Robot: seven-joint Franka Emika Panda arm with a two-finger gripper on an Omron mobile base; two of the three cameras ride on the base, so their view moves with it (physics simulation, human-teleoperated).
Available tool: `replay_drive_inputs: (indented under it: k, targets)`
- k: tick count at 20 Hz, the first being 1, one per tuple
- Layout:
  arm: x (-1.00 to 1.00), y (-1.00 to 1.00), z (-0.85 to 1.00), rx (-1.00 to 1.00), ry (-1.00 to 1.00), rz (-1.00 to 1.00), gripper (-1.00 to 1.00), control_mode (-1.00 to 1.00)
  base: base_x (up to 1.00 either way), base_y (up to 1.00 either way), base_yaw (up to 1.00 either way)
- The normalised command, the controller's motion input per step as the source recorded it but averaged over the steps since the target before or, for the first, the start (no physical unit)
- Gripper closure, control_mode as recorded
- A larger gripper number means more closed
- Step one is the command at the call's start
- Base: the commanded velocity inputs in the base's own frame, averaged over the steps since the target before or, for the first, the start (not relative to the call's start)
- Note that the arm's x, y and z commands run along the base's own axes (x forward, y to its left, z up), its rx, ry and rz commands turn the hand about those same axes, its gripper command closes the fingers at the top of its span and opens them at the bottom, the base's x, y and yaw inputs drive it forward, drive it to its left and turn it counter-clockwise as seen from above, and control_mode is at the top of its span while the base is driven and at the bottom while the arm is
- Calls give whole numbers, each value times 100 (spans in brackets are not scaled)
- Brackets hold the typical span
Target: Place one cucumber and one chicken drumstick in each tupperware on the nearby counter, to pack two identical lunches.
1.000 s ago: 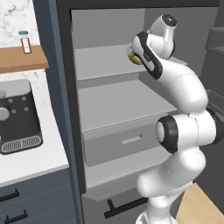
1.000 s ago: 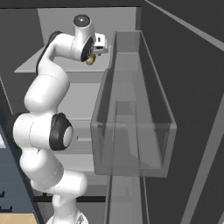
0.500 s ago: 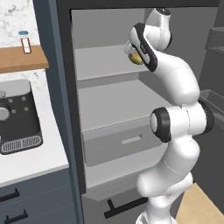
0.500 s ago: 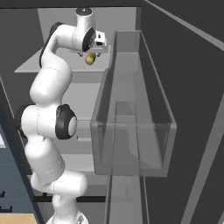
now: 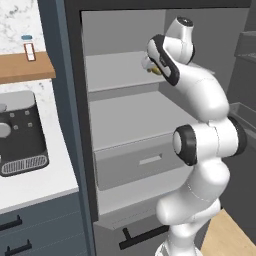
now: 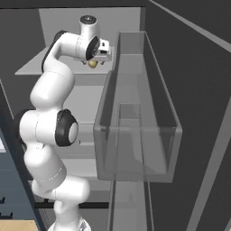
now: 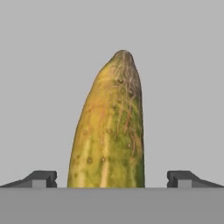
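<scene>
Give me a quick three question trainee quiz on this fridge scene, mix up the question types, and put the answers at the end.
1. True or false: the gripper is shut on the cucumber.
2. The cucumber lies on: A) a fridge shelf B) the wooden shelf C) the fridge drawer.
3. Fill in: on the counter beside the fridge stands a dark coffee ____.

Key: 1 false; 2 A; 3 machine.

Yellow-green speckled cucumber (image 7: pixel 109 131), tapered end pointing away, flat on the grey fridge shelf (image 5: pixel 115 70).
</scene>
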Motion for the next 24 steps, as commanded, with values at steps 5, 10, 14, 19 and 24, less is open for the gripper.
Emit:
replay_drive_inputs:
  k: [5, 10, 14, 19, 24]
  targets:
    - [0, 0, -11, 0, -1, 0, -100, -100, 0, 0, 0]
    - [0, 0, -1, 0, 0, 0, 100, -100, 0, 0, 0]
    - [0, 0, 0, 0, 0, 0, 100, -100, 0, 0, 0]
    - [-4, 0, -1, 0, 2, 0, 100, -100, 0, 0, 0]
    - [-87, 0, 0, 0, 0, 0, 100, -100, 0, 0, 0]
